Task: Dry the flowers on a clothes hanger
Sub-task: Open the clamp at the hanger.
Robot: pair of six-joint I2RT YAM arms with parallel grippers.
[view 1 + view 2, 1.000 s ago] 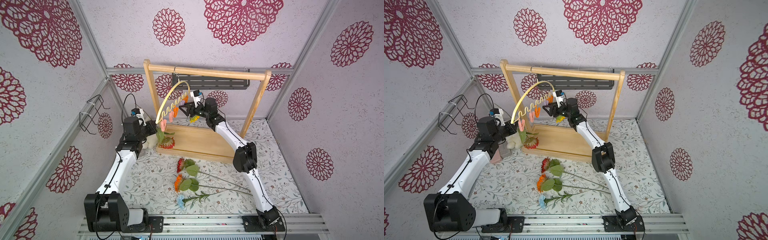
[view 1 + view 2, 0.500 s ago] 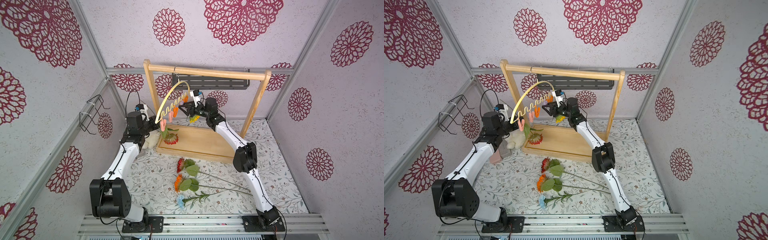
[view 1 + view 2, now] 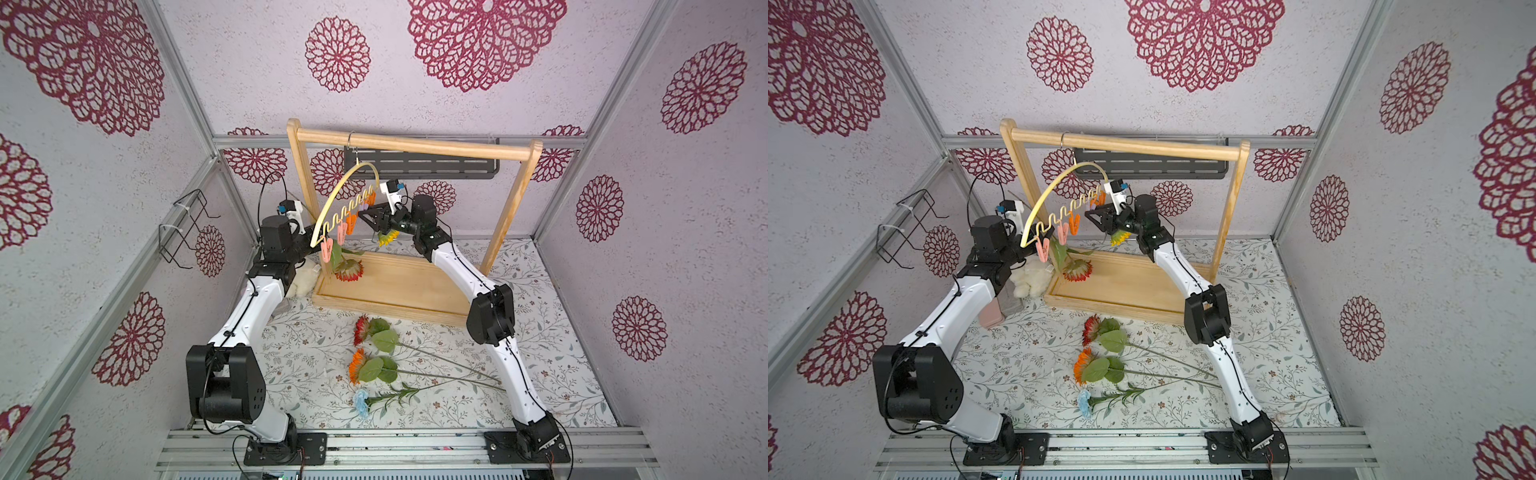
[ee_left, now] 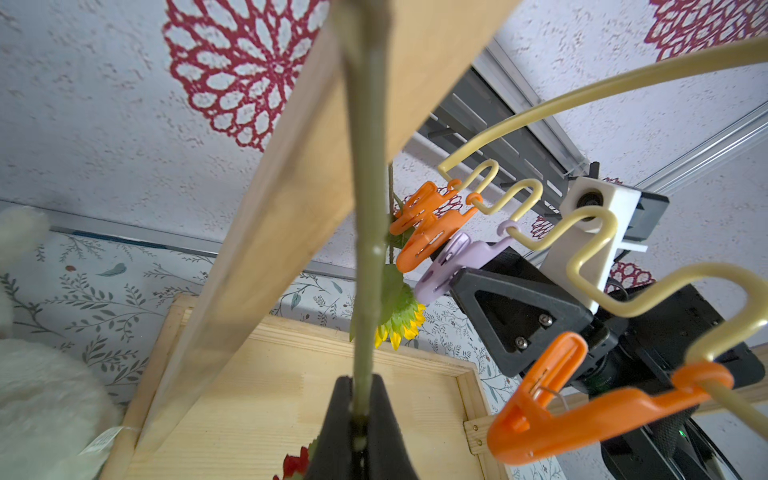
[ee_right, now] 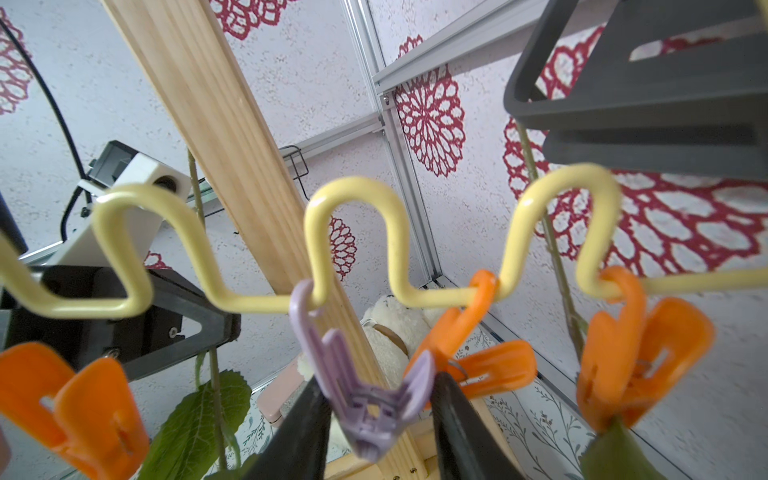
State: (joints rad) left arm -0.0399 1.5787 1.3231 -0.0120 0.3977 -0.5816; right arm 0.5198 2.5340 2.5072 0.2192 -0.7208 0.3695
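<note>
Left gripper (image 4: 360, 399) clamped on the red flower (image 3: 348, 271) by its stem, holding it head-down beneath the pale-yellow, wavy-barred clothes hanger (image 3: 332, 201) at centre of a top view, likely to feed a peg. Right gripper (image 5: 376, 409) jaws clasp the lilac clothespin (image 5: 332, 353) handles, probably to spread it. Yellow flower (image 3: 388, 238) hangs pegged; three flowers (image 3: 356, 365) lie lower-centre on the table (image 3: 561, 374).
</note>
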